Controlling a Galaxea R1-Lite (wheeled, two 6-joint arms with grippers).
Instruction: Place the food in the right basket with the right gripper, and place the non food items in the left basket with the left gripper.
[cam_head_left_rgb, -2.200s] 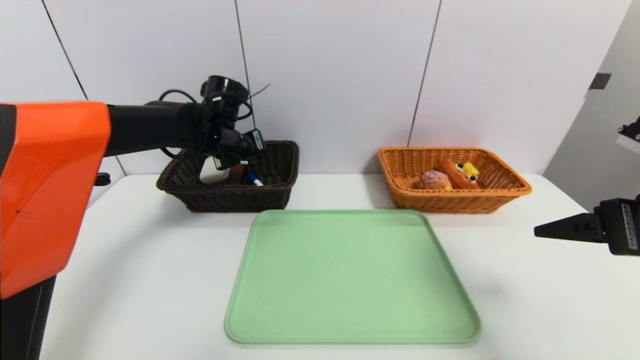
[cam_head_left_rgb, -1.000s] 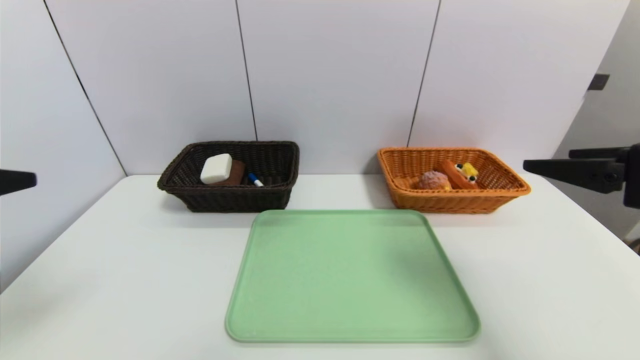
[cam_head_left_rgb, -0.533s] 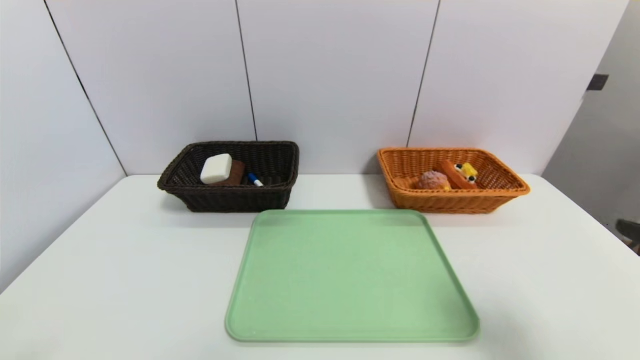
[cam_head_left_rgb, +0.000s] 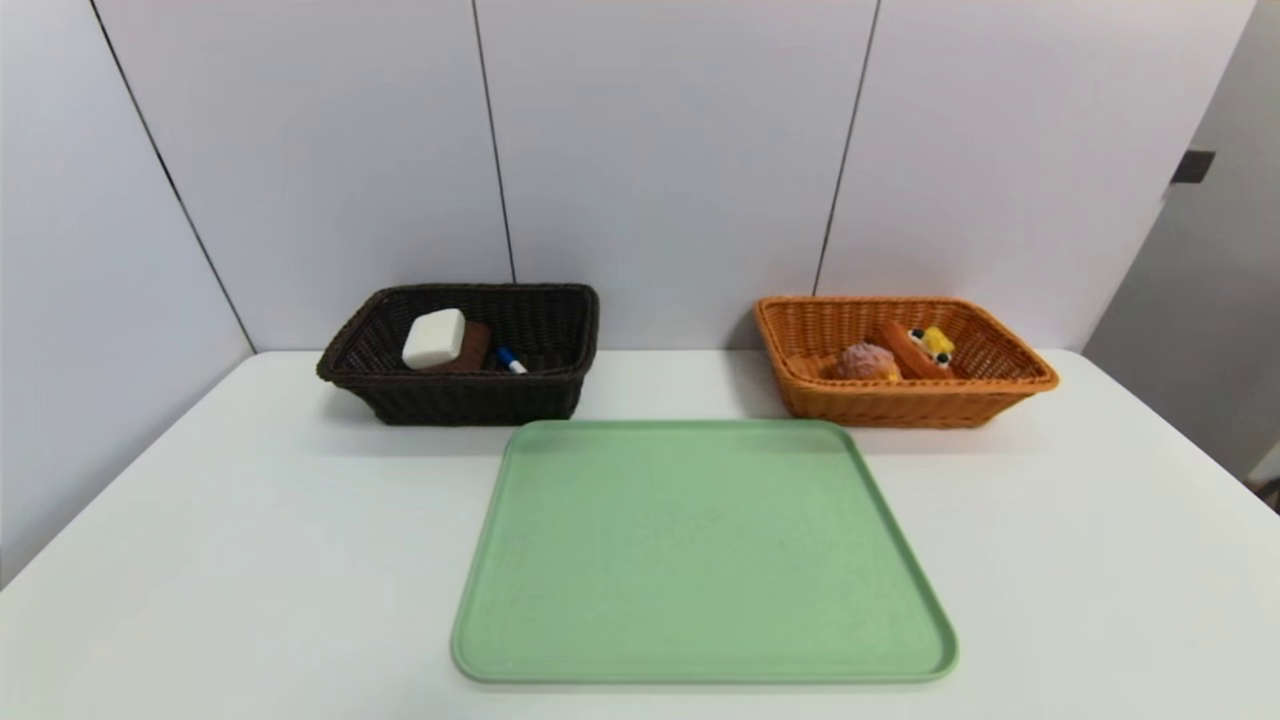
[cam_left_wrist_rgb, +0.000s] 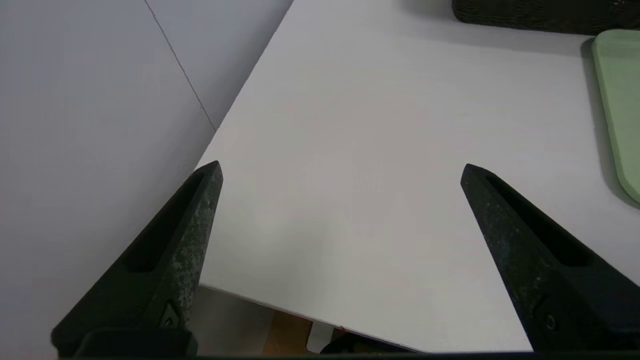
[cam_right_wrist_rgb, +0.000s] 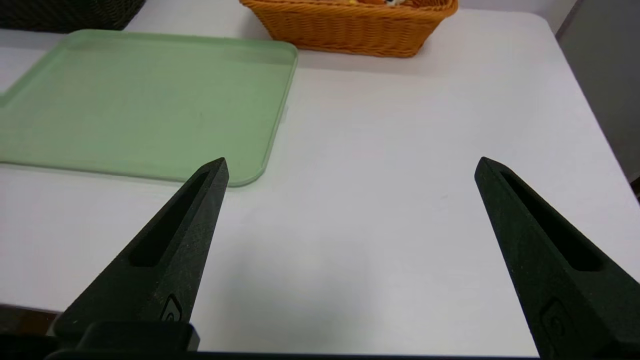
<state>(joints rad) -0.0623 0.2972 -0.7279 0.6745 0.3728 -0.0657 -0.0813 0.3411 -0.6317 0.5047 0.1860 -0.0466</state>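
Note:
At the back left, the dark brown left basket (cam_head_left_rgb: 455, 395) holds a white bar (cam_head_left_rgb: 434, 338), a brown towel (cam_head_left_rgb: 472, 346) under it and a blue-capped marker (cam_head_left_rgb: 510, 360). In the orange right basket (cam_head_left_rgb: 900, 405) at the back right lie a pinkish puff bun (cam_head_left_rgb: 866, 361) and an orange fruit tart (cam_head_left_rgb: 925, 348). Neither arm shows in the head view. My left gripper (cam_left_wrist_rgb: 340, 170) hangs open and empty above the table's near left corner. Over the bare table near the front right, my right gripper (cam_right_wrist_rgb: 351, 165) is also open and empty.
A flat green tray (cam_head_left_rgb: 700, 550) lies in the middle of the white table (cam_head_left_rgb: 250, 560) with nothing on it. Its edge (cam_left_wrist_rgb: 620, 110) shows in the left wrist view and its corner (cam_right_wrist_rgb: 150, 100) in the right wrist view. White wall panels stand behind the baskets.
The left arm has drawn back from the dark basket and left the head view. The right gripper has also moved out of the head view. Everything in the baskets stays put.

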